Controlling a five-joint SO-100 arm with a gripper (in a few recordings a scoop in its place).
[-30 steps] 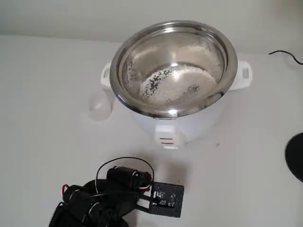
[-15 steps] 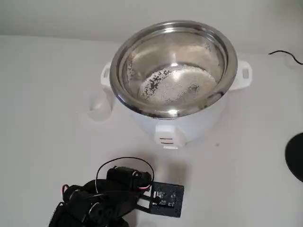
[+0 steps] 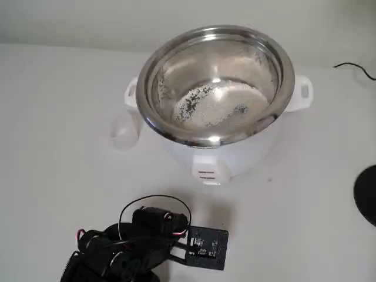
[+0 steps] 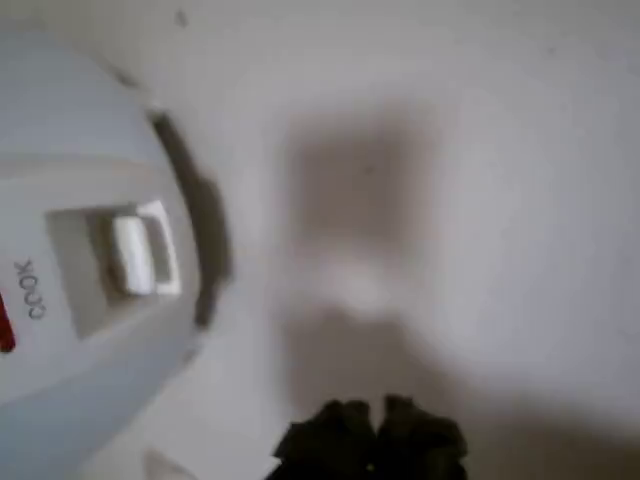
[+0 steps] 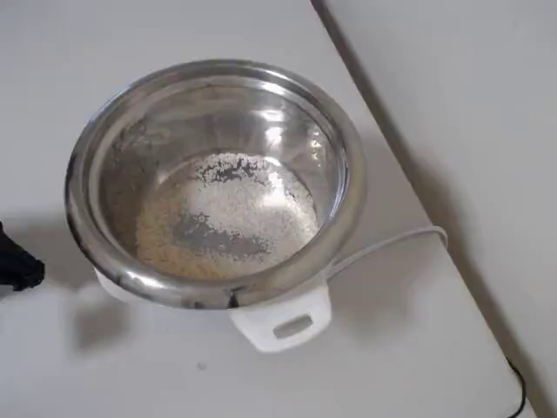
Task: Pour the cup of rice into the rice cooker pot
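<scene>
Left of the rice cooker pot, the cup (seemingly empty) — easily toppled; gripper fingers' spacing indiscernible.

pot sitting open in white cooker | rice lying thinly across pot bottom | white cord trailing right on table

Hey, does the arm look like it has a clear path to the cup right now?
Probably yes. In the fixed view the cup stands upright on the table, left of the cooker, with bare table between it and the arm. Nothing stands in the way.
</scene>
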